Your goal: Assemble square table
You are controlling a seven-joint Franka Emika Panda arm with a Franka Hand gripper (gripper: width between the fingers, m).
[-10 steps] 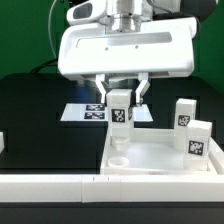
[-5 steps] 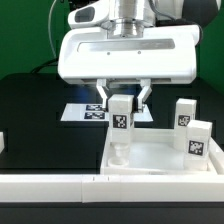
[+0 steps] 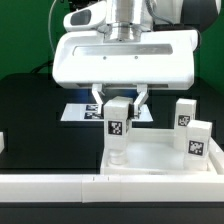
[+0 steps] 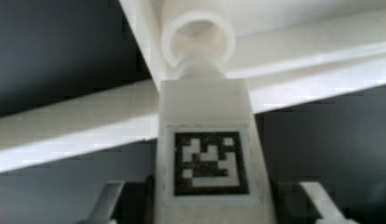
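My gripper (image 3: 120, 104) is shut on a short white leg (image 3: 118, 126) with a black-and-white tag and holds it upright. The leg's lower end is at the near-left corner socket of the square table slab (image 3: 165, 160), a white slab with a raised rim. In the wrist view the leg (image 4: 208, 150) fills the middle, with the round socket (image 4: 199, 45) just past its end and a finger (image 4: 115, 200) on each side. Two more tagged legs (image 3: 185, 113) (image 3: 197, 137) stand at the slab's right side.
The marker board (image 3: 82, 112) lies on the black table behind the gripper. A long low white border bar (image 3: 55, 184) runs along the front. A small white part (image 3: 2, 143) shows at the exterior view's left edge.
The gripper has come down with the leg and shifted slightly to the exterior view's left, bringing the leg's lower end to the corner socket.
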